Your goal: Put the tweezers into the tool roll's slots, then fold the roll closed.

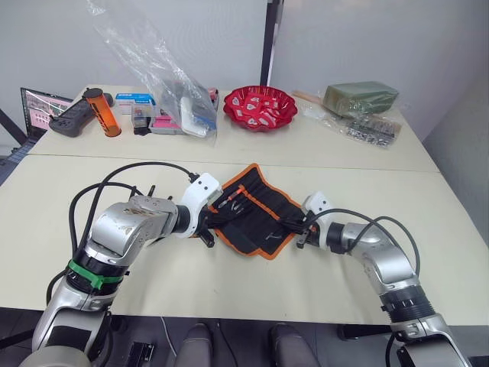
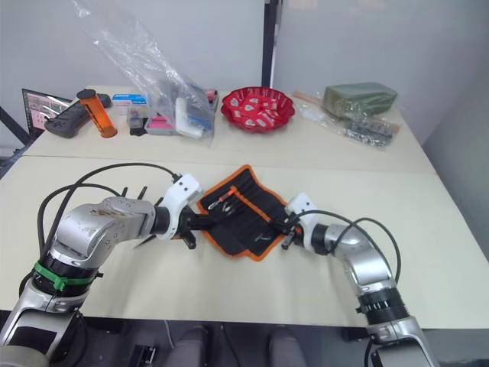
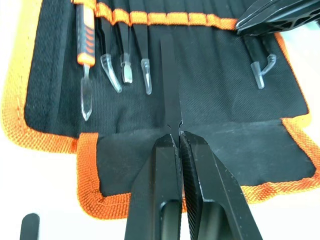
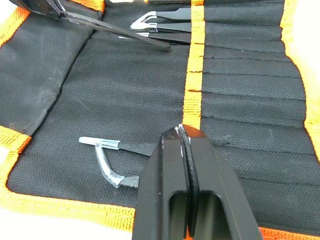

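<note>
The tool roll (image 1: 256,214) lies open on the table between my two arms, black with orange edging. My left gripper (image 3: 177,135) is at its left edge, shut on a long black tweezers (image 3: 170,85) whose blunt end points at the orange-trimmed slots (image 3: 165,19). Several tools with clear tip caps (image 3: 114,75) sit in slots beside it. Over the roll's right side, my right gripper (image 4: 182,132) is shut with its tip touching the orange slot trim (image 4: 192,75). Two capped tweezers (image 4: 112,160) lie in slots just beside it.
At the back of the table stand a red bowl (image 1: 260,107), a clear plastic bag with boxes (image 1: 176,107), an orange bottle (image 1: 102,112), a black device (image 1: 72,118) and a green package (image 1: 361,98). Cables loop from both arms near the roll.
</note>
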Tool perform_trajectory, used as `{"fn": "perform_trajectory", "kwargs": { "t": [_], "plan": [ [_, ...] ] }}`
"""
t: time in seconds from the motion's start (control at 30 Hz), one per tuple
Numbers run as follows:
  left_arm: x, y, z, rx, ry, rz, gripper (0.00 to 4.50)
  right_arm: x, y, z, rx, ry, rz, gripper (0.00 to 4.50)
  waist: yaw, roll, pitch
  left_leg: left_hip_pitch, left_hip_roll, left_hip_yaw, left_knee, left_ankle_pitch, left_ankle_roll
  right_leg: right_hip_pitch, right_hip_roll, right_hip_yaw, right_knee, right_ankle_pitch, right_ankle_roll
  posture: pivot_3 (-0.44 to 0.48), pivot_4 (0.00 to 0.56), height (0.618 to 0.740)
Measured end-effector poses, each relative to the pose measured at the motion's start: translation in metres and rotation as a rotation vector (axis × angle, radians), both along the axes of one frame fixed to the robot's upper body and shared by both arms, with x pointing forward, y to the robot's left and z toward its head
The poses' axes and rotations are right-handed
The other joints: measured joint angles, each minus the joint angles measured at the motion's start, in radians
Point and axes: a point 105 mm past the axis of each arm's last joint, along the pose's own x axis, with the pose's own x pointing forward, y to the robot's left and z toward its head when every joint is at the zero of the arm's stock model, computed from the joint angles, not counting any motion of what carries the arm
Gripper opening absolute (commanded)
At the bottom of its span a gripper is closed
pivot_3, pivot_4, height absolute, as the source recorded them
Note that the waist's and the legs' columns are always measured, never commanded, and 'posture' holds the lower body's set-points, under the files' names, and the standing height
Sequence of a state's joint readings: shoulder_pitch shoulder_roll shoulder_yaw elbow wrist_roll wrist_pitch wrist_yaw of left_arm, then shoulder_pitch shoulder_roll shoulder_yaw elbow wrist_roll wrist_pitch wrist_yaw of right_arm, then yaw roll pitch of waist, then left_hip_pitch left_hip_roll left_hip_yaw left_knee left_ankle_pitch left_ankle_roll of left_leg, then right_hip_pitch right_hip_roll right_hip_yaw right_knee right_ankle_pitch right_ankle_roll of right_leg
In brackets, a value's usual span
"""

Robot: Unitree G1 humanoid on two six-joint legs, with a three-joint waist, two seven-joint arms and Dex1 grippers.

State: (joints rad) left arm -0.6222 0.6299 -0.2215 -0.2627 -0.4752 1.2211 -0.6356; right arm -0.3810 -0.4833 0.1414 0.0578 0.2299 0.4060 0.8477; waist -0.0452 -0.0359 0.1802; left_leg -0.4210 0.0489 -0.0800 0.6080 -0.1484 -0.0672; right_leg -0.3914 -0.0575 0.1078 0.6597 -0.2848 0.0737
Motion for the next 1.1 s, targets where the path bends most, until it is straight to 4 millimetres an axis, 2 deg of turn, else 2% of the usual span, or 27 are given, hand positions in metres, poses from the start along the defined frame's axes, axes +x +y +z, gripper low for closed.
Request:
{"fn": "perform_trajectory", "kwargs": {
  "t": [0.63,1.1],
  "plan": [
    [0.013,-0.014,-0.014,0.035,0.016,0.02,0.0,-0.005,0.002,-0.002,0.013,0.009,-0.008,0.03,0.0,0.0,0.0,0.0,0.0,0.0,0.0,0.0,0.0,0.0,0.0,0.0,0.0,0.0,0.0,0.0,0.15,0.74],
    [0.016,-0.025,-0.012,0.038,0.022,-0.021,0.0,-0.006,0.003,-0.002,0.012,0.01,-0.004,0.03,0.002,0.0,0.0,0.0,0.0,0.0,0.0,0.0,0.0,0.001,0.0,0.0,-0.001,0.0,0.0,0.0,0.15,0.74]
  ]
}}
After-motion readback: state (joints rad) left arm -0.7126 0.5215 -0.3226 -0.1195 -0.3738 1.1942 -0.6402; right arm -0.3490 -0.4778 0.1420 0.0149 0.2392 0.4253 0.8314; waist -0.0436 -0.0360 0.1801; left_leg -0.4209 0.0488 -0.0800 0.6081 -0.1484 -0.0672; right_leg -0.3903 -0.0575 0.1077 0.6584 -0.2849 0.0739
